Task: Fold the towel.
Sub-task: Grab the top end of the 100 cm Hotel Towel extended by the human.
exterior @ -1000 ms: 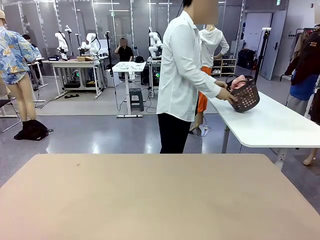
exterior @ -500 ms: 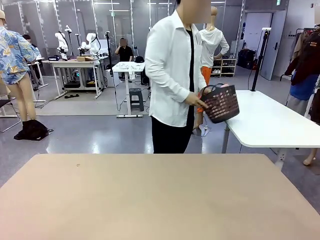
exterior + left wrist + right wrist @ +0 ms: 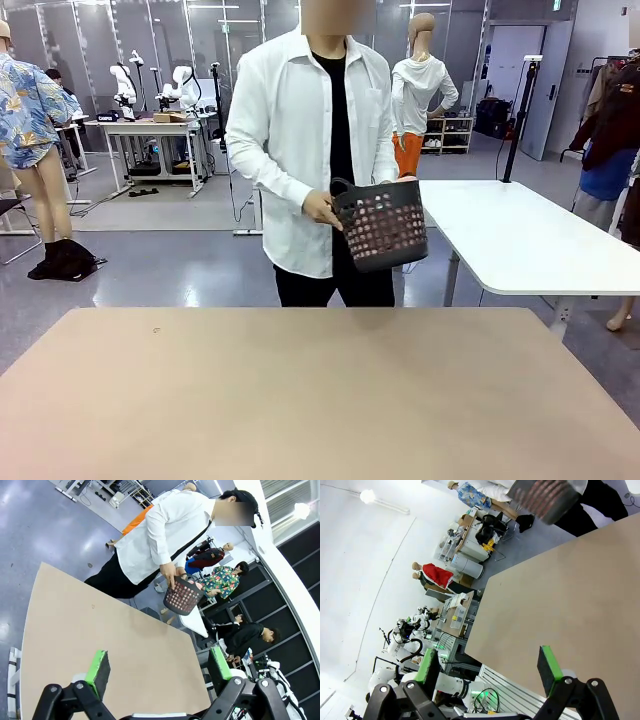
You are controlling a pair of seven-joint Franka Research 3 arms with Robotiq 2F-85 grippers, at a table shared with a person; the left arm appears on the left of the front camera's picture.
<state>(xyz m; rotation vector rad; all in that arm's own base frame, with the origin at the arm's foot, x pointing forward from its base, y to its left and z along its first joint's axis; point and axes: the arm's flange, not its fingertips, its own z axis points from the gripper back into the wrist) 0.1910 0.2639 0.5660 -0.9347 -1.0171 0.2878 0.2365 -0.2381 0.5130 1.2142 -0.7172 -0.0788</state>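
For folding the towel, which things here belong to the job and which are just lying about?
Job: dark basket in the person's hand, pink showing through its holes, likely the towel; tan table; left gripper and right gripper, both open.
Lying about: white table; black bundle on the floor.

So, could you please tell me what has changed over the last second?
The person lifted the dark basket off the white side table, turned and carried it toward the wooden table, and now faces it, one hand on the basket's rim. The left gripper and right gripper stayed open over the wooden table.
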